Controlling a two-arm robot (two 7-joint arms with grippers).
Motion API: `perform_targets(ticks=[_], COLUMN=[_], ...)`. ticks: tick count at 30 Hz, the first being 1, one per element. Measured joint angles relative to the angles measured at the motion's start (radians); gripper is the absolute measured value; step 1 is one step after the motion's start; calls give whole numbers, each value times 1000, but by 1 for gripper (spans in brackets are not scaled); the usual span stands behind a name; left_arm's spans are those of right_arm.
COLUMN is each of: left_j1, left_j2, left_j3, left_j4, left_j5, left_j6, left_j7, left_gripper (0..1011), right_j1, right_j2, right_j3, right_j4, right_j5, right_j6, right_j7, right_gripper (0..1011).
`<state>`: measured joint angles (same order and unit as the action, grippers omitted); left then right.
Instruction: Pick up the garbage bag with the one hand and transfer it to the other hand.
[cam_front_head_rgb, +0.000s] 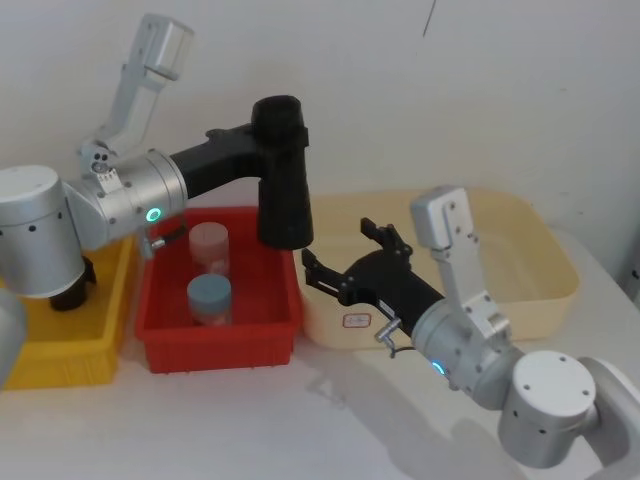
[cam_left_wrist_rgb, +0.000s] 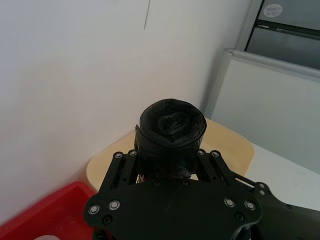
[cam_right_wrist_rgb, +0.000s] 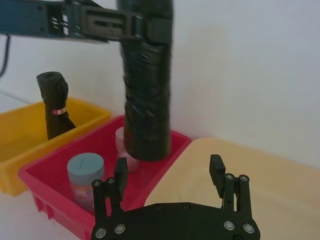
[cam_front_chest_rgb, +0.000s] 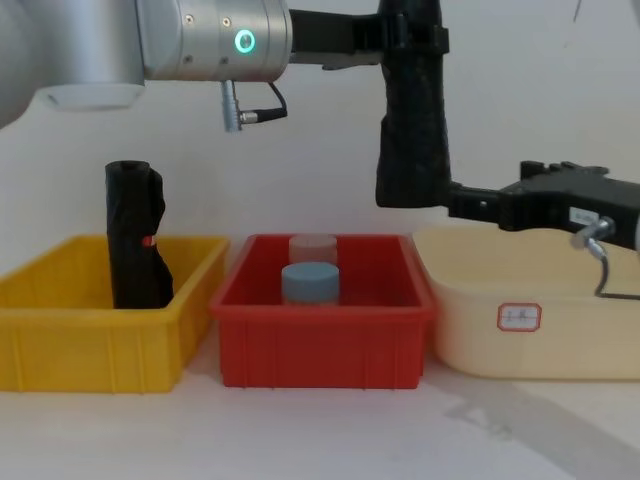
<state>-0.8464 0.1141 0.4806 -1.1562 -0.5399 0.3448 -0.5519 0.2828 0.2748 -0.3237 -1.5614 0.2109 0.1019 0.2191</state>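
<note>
Right hand (cam_front_head_rgb: 338, 247) released, left hand (cam_front_head_rgb: 283, 128) grasping garbage bag (cam_front_head_rgb: 284, 200), cream bin (cam_front_head_rgb: 545, 228) label (cam_front_head_rgb: 357, 321) seemingly illegible.

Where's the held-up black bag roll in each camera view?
Head: bag roll upper centre, in the left claw.
Left wrist: bag roll end-on between that claw's fingers.
Right wrist: bag roll upright beyond the right claw.
Chest: bag roll upper right of centre.
Shared landmark: the red bin.
</note>
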Motion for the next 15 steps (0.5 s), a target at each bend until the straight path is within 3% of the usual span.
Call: perform_targets(ticks=[15], left_j1=[-56], left_j2=[-24], left_j3=[41], left_j4=[110], left_j5=[-17], left_j6=[-30], left_j7=[-87], left_gripper=[435], right_j1=[83], right_j2=[-57], right_j3=[-19], right_j4=[97], right_j5=[1], right_j6=[21], right_j7=[38], right_gripper=[1001])
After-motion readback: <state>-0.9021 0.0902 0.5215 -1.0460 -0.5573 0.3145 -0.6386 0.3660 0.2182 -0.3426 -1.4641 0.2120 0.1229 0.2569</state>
